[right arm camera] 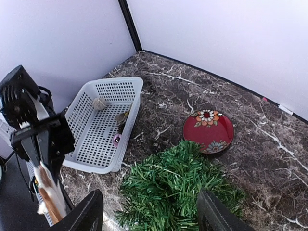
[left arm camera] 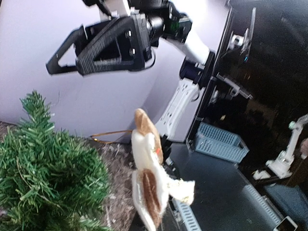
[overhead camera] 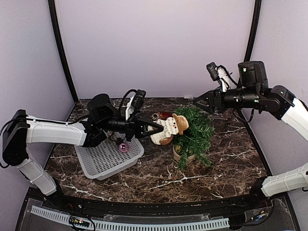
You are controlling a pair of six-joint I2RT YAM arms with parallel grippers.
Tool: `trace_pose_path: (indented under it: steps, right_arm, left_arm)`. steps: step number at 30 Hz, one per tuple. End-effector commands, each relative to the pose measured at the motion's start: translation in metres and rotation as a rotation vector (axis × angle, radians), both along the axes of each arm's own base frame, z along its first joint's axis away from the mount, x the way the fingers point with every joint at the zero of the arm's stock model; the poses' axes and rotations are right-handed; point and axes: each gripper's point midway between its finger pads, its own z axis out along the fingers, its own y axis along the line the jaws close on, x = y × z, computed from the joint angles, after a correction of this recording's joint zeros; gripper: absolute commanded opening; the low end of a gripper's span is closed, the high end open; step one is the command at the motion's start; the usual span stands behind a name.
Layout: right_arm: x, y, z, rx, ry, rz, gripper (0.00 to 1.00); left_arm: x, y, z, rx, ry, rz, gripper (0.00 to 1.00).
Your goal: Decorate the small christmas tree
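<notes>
The small christmas tree [overhead camera: 195,131] stands in a beige pot [overhead camera: 182,154] right of centre, and also shows in the left wrist view [left arm camera: 43,173] and the right wrist view [right arm camera: 178,192]. My left gripper [overhead camera: 153,127] is shut on a white and brown snowman ornament [overhead camera: 168,129] and holds it in the air against the tree's left side. The ornament shows in the lower middle of the left wrist view [left arm camera: 149,178], where my own fingers are hidden. My right gripper [overhead camera: 199,102] is open and empty above the tree top, its fingers [right arm camera: 84,214] spread wide over the branches.
A white perforated basket [overhead camera: 96,163] lies left of the tree and holds a pink bauble [overhead camera: 123,147] and a few small ornaments [right arm camera: 100,103]. A red flowered plate [right arm camera: 208,131] lies behind the tree. The purple walls are close behind.
</notes>
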Motion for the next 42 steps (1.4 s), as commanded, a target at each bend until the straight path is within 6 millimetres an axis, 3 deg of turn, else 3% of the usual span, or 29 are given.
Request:
trace_pose_path:
  steps: [1,7,12,18,31,42]
  right_arm:
    - [-0.012,0.011,0.023,0.111,-0.031,0.085,0.69]
    - [-0.01,0.006,0.019,0.127,-0.021,0.062,0.68]
    - [0.005,-0.01,0.009,0.104,0.007,-0.023,0.65]
    - [0.011,-0.011,-0.005,0.07,0.037,-0.033,0.61]
    - [0.011,-0.011,-0.02,0.035,0.065,-0.028,0.6]
    - [0.01,-0.009,-0.031,0.011,0.086,-0.013,0.58]
  left_arm:
    - [-0.015,0.028,0.048,-0.23,0.003,-0.18,0.0]
    - [-0.002,0.036,0.06,-0.284,0.089,-0.236,0.0]
    - [0.016,0.025,0.039,-0.222,0.163,-0.207,0.0]
    - [0.026,0.013,0.032,-0.193,0.186,-0.191,0.0]
    - [0.034,-0.017,0.018,-0.126,0.231,-0.225,0.0]
    - [0.04,-0.025,0.008,-0.125,0.256,-0.234,0.0]
